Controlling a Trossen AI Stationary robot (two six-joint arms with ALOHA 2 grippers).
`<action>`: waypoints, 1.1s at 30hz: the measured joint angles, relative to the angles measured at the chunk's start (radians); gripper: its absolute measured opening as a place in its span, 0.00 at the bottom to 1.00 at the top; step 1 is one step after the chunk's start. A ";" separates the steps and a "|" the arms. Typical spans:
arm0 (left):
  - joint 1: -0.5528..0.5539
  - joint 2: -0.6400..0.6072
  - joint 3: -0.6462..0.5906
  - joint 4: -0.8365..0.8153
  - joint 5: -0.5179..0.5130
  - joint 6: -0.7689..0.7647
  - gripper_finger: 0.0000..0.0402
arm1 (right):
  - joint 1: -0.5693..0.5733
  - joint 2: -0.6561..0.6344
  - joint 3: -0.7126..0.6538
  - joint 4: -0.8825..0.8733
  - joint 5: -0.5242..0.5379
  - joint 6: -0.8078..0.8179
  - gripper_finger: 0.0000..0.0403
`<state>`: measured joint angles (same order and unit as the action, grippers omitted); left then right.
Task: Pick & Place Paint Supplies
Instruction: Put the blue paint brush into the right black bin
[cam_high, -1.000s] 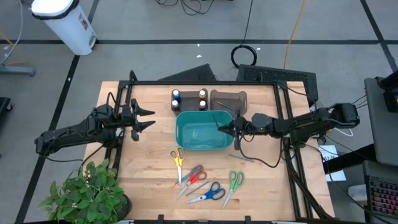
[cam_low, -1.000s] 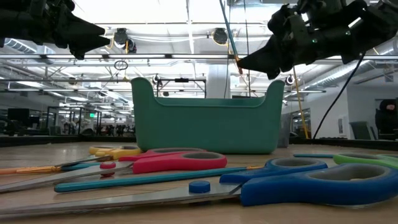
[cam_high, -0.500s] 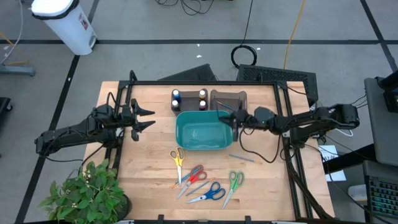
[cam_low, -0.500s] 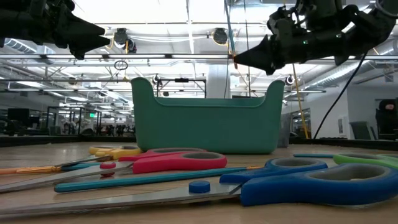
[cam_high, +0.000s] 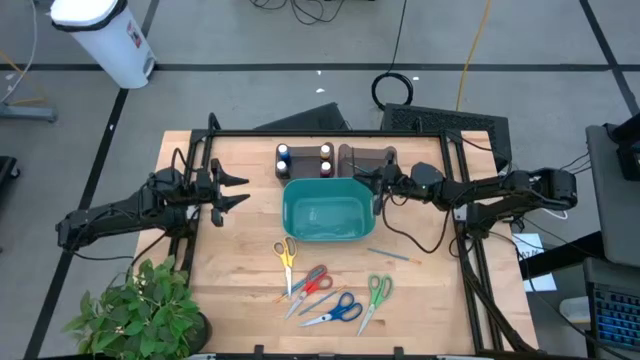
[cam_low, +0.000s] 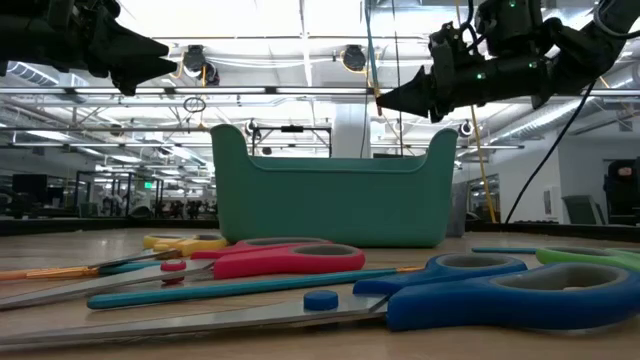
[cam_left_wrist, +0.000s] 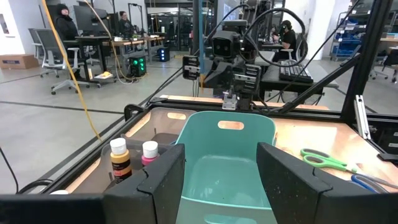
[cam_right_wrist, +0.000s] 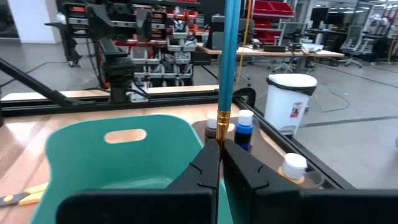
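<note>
Held paintbrush (cam_right_wrist: 230, 56): thin blue handle with orange ferrule, upright, pinched in the right pincer (cam_right_wrist: 220, 144) above the right rim of the teal bin (cam_high: 322, 213).
Right pincer: pressed together on the paintbrush, just beside the bin's right wall.
Teal bin: mid-desk, toward the far edge.
Paint bottles (cam_high: 304, 158): standing between the bin and the desk's far edge, beside a dark tray (cam_high: 367, 160).
Loose paintbrush (cam_high: 392, 254): flat on the desk (cam_high: 240, 260), right of the bin.
Scissors (cam_high: 326, 288): several pairs scattered toward the near edge.
Left pincer (cam_high: 236, 190): spread, empty, over the desk's left side, well apart from the bin.
Plant (cam_high: 135, 312): near left corner.
</note>
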<state>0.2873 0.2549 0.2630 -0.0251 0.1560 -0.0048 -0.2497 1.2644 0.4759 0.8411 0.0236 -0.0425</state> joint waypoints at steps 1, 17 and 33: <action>0.000 0.000 0.000 0.000 0.000 0.000 0.52 | -0.007 0.000 0.000 0.000 -0.001 0.000 0.00; 0.000 0.000 0.000 0.000 0.000 0.000 0.52 | -0.136 -0.019 0.000 -0.090 -0.059 0.022 0.00; 0.000 0.000 0.000 0.000 0.000 0.000 0.52 | -0.215 -0.269 0.000 -0.417 -0.076 0.003 0.00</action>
<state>0.2872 0.2547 0.2630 -0.0250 0.1561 -0.0046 -0.4644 0.9957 0.4759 0.4241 -0.0520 -0.0400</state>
